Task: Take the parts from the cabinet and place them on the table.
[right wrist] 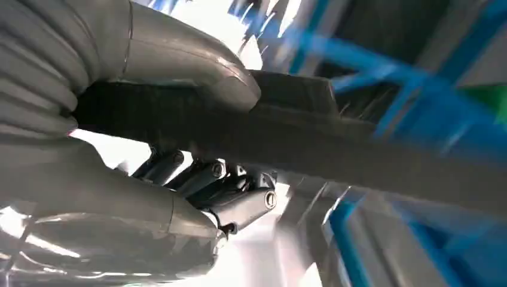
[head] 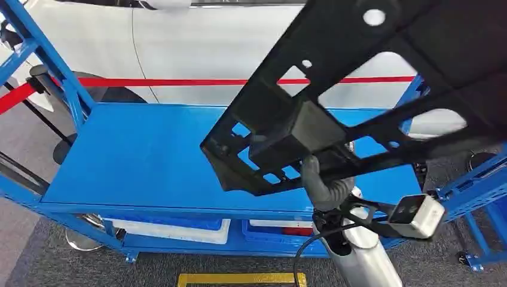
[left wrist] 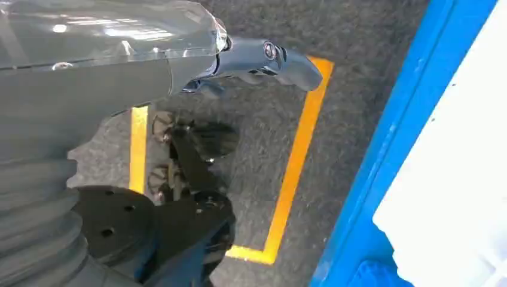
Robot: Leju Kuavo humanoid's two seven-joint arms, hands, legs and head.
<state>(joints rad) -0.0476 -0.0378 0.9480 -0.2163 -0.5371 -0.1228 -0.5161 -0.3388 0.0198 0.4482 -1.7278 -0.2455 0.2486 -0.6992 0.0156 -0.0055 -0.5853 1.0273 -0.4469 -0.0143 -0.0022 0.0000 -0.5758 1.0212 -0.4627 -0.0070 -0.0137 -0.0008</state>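
One black panel (head: 335, 113) is gripped by the right hand (right wrist: 197, 149) over the blue table (head: 143, 161) | left hand (left wrist: 263, 60) hangs, apparently empty | white bins (head: 173, 230) below, contents unclear.

Head view looks down from high at the blue metal bench (head: 137, 155) — left wrist view faces grey floor (left wrist: 257, 149); right wrist view close, blurred.

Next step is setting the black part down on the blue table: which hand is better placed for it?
The right. The right hand already grips the black part, holding it above the blue table. The left hand hangs low over the floor, holding nothing.
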